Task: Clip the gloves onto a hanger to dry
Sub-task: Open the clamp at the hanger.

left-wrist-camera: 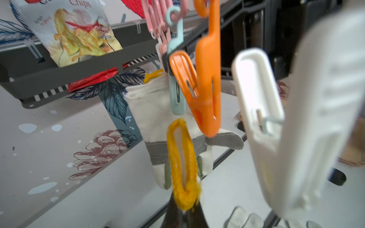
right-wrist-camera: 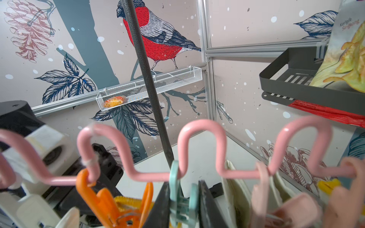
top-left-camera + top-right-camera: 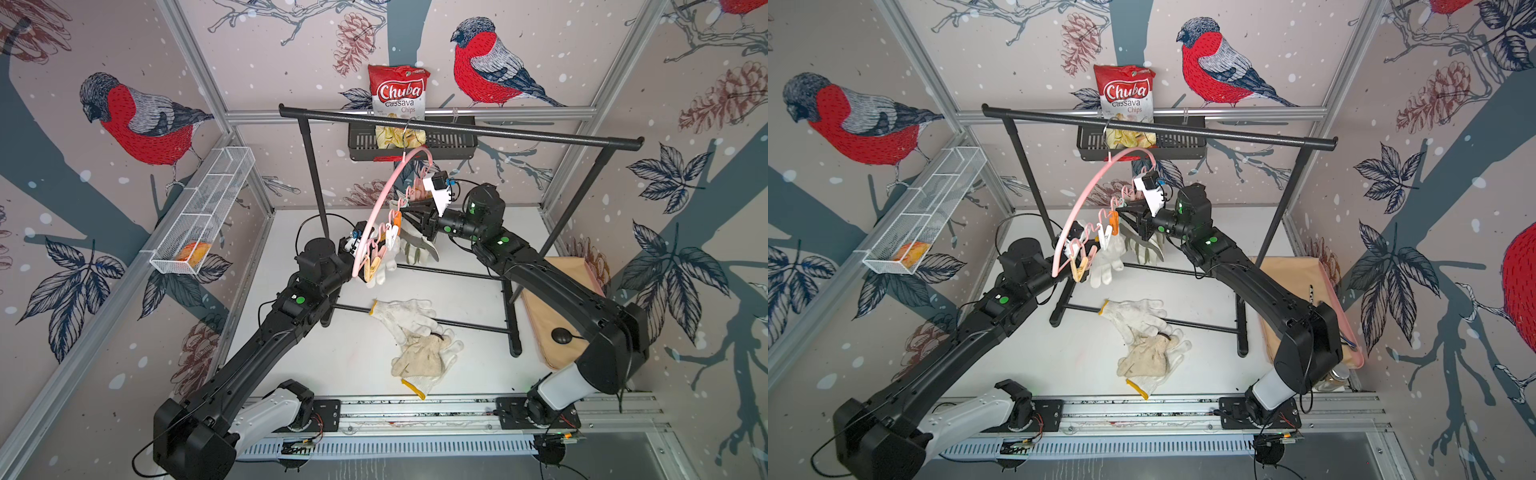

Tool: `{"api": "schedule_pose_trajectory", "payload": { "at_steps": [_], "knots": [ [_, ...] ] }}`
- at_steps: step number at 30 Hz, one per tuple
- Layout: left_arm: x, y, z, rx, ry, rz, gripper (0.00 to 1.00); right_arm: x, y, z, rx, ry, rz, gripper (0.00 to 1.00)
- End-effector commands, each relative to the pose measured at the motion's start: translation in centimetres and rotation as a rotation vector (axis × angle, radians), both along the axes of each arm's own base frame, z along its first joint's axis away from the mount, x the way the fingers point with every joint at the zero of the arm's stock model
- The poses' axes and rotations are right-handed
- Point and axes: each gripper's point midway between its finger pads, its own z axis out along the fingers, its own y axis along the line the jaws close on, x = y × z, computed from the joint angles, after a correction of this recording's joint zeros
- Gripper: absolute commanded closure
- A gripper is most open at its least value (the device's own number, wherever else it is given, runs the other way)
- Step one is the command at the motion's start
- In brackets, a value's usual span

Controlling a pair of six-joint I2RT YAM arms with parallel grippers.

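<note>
1. Left gripper (image 1: 184, 212): clamps tight on the yellow cuff (image 1: 173, 158) of a knitted glove (image 3: 384, 266), fingers pressed together on the fabric.
2. Holds that cuff just beside the tip of an orange peg (image 1: 205, 88); touching or apart, cannot tell.
3. Right gripper (image 2: 181, 205): squeezes a teal peg (image 1: 177, 102), with 1 black finger against each side of it.
4. Hanger (image 2: 201, 124): hangs tilted by its metal hook from the black rack bar (image 3: 519, 134), with the pink arch sloping down toward the left arm and pegs strung along the wavy lower rail.
5. Leather glove (image 3: 415, 245): dangles fingers-down under the hanger, cuff level with the teal peg; cannot tell whether that peg bites it.
6. White peg (image 1: 256, 98): hangs next along the rail from the orange peg, blurred and close to the left wrist camera.
7. Lying on the white table (image 3: 332, 353), well apart from the hanger: 1 flat glove (image 3: 405, 316) across the rack's floor rod, overlapping a crumpled cream heap (image 3: 424, 357) of further gloves, with 1 yellow cuff pointing toward the arm bases.
</note>
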Motion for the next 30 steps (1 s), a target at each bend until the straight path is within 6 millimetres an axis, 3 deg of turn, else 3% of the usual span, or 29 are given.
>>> {"api": "schedule_pose_trajectory", "payload": {
  "at_steps": [1,11,17,30],
  "knots": [
    [-0.4,-0.3,-0.3,0.048,-0.033,-0.04,1.0,-0.7,-0.1,1.2,0.022,-0.03,0.023,0.86],
    [0.8,-2.5,0.4,0.053,-0.128,-0.155,1.0,-1.6,-0.4,1.2,0.023,-0.034,0.058,0.88],
    [1.6,-2.2,1.1,-0.025,-0.119,-0.209,1.0,-1.9,-0.8,0.9,0.023,-0.03,0.073,0.89],
    [0.3,-3.0,2.4,-0.071,-0.151,-0.402,1.0,-1.8,-1.0,1.0,0.033,-0.024,0.098,0.89]
  ]
}}
